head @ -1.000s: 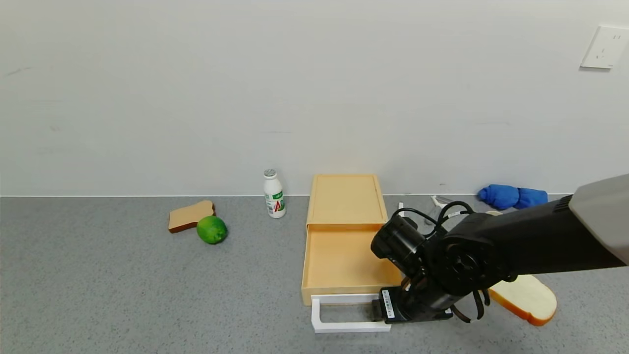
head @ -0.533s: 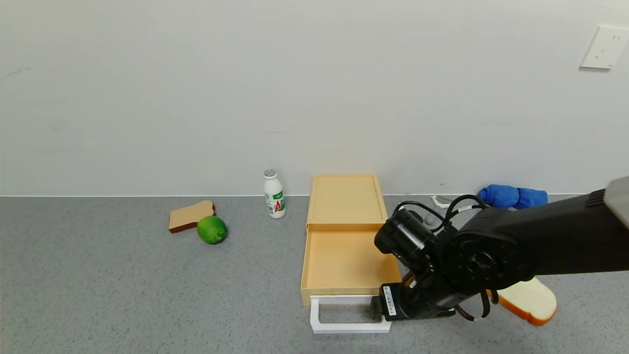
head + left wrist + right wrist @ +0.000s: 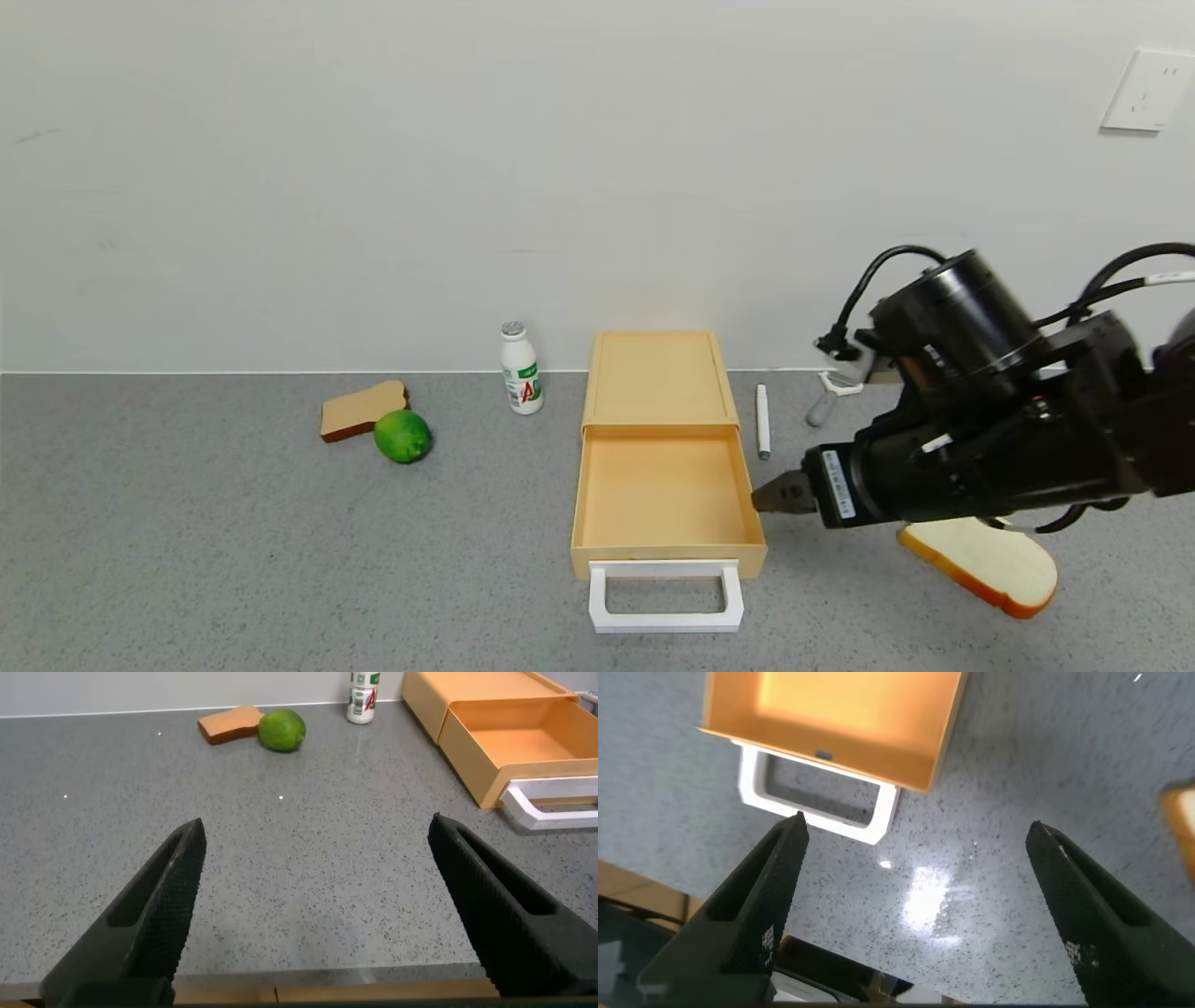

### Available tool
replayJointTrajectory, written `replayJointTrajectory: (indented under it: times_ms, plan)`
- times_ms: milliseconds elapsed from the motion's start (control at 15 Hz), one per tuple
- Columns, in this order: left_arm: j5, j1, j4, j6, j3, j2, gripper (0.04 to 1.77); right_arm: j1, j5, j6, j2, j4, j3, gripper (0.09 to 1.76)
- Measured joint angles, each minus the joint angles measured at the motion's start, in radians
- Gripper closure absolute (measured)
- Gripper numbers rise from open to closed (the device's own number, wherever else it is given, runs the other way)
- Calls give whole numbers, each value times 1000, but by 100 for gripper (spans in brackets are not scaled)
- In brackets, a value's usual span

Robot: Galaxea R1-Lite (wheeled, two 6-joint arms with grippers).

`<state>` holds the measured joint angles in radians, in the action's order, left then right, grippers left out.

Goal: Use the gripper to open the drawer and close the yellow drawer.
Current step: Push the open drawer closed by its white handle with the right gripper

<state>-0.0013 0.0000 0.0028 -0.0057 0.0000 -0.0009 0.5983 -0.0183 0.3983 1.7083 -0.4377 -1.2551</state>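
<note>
The pale yellow-tan drawer box stands against the wall. Its drawer is pulled out and empty, with the white loop handle at the front. My right gripper hovers above the table just right of the drawer's right wall, open and empty. In the right wrist view the gripper has its jaws wide apart, with the drawer and the handle below them. My left gripper is open and empty, high over the near table edge, far left of the drawer.
A white bottle stands left of the box. A green lime and brown toast lie farther left. A white marker, a peeler and a bread slice lie right of the drawer.
My right gripper has left the handle, risen and moved right and back beside the drawer. The drawer stays pulled out.
</note>
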Motion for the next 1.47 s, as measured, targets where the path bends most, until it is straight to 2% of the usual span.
replayJointTrajectory:
  times_ms: [200, 467, 600, 1333, 1467]
  plan:
    - [0, 0, 0, 0, 0, 0, 9, -125, 117, -79, -110, 35, 13, 14]
    - [0, 0, 0, 0, 0, 0, 9, -316, 320, -154, -201, 108, 39, 14]
    - [0, 0, 0, 0, 0, 0, 9, -366, 342, -159, -218, 123, 45, 14]
    - [0, 0, 0, 0, 0, 0, 9, -363, 338, -156, -228, 114, 51, 14]
    - [0, 0, -1, 0, 0, 0, 9, -326, 287, -150, -222, 80, 51, 14]
